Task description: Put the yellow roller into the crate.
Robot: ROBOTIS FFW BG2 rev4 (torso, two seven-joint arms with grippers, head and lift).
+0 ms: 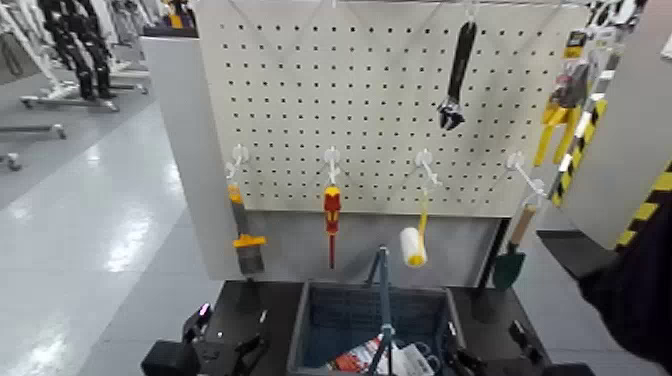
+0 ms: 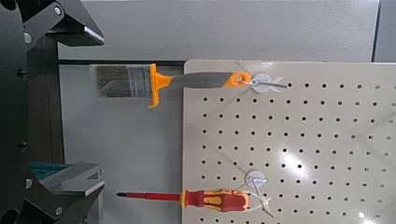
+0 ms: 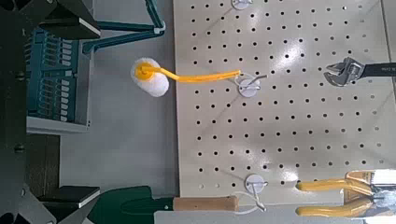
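The yellow roller (image 1: 414, 240) hangs by its thin yellow handle from a hook on the white pegboard (image 1: 380, 90), cream sleeve down, just above the crate. In the right wrist view the roller (image 3: 163, 77) hangs free, apart from my fingers. The dark blue-grey crate (image 1: 330, 310) stands on the black base below the board, its handle bar (image 1: 383, 300) upright. It also shows in the right wrist view (image 3: 56, 79). My left gripper (image 1: 222, 345) is low at the crate's left, open and empty (image 2: 93, 110). My right gripper (image 1: 492, 358) is low at the crate's right, open and empty (image 3: 89, 110).
On the pegboard also hang a brush with a yellow band (image 1: 245, 235), a red-and-yellow screwdriver (image 1: 331, 215), a wooden-handled trowel (image 1: 512, 255), a black wrench (image 1: 458, 75) and yellow pliers (image 1: 558, 120). Some packets (image 1: 385, 358) lie in the crate. A striped post (image 1: 640, 215) stands at right.
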